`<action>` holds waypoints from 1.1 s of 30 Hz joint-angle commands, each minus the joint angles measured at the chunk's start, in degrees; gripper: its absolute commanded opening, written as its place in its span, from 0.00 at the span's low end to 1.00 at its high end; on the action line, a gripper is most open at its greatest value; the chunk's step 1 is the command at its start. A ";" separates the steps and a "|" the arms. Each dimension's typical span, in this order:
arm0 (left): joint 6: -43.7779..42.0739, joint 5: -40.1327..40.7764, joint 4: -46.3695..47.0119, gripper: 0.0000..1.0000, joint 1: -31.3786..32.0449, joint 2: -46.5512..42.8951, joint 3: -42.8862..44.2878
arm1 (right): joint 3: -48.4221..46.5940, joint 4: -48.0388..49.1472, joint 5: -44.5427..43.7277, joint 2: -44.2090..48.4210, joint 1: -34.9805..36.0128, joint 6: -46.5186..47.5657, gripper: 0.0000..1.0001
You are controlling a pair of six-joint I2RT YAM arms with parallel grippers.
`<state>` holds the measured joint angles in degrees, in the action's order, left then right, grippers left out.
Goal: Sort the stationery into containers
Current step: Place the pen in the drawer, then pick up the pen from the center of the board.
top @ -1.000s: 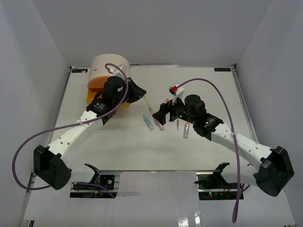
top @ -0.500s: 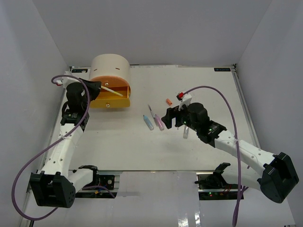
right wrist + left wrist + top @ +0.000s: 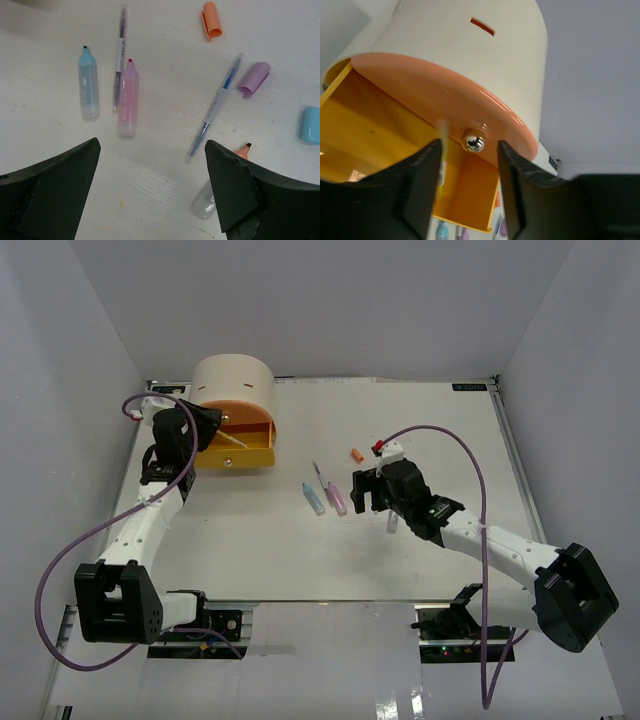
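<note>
We start at the left hand point(image 3: 469, 150), right up against the cabinet point(image 3: 233, 380). Its fingers stand partly apart, far wider than the pale yellow pen point(image 3: 441, 150) between them, so nothing is clamped. The pen is a blur beside one finger, and we can't tell whether it touches it. From above it lies slanted inside the yellow drawer point(image 3: 370, 130), which is pulled out of the cabinet's front under the closed orange drawer point(image 3: 445, 95). That drawer's shiny knob point(image 3: 474, 141) sits just past the fingertips.

To finish this drop cleanly, we'd say let the fingers spread fully and see the whole pen inside the drawer walls. Then back away from the cabinet low and straight, missing the knob and the orange overhang.

The right hand point(image 3: 151, 145) hovers well out from the cabinet's front, spread wide and holding nothing. Below it on the bench point(image 3: 250, 540) lies the rest:
- a blue highlighter point(image 3: 88, 90)
- a pink highlighter point(image 3: 128, 100) with a thin grey pen point(image 3: 119, 55) just beside it
- a thin blue pen point(image 3: 217, 105)
- an orange cap point(image 3: 211, 20) and a purple cap point(image 3: 254, 79)

For the next pick we'd take the pink highlighter across its barrel, with the fingers kept off that grey pen
</note>
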<state>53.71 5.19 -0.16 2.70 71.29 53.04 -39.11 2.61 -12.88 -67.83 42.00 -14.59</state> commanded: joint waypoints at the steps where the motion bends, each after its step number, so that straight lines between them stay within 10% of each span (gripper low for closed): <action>1: -1.50 1.05 -1.59 0.63 -0.59 -0.97 2.95 | -1.05 -1.03 -4.07 -2.56 -0.34 -0.79 0.92; 11: -12.04 2.90 -11.69 0.97 -0.94 -2.47 8.56 | -6.14 -6.13 -10.58 -13.02 -0.95 -4.48 0.89; 21: -28.04 -4.48 -27.42 0.98 -0.94 -5.45 15.78 | -9.58 -7.27 -11.72 -22.34 -2.36 -8.52 0.59; 33: -26.03 -22.67 -30.86 0.98 1.42 -7.65 16.84 | -8.44 -7.79 -15.14 -25.43 -3.15 -11.07 0.21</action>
<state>26.83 -11.40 -29.82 2.70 65.21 67.99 -47.59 -4.25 -24.12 -93.95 39.09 -24.16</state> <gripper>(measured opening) 0.979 0.231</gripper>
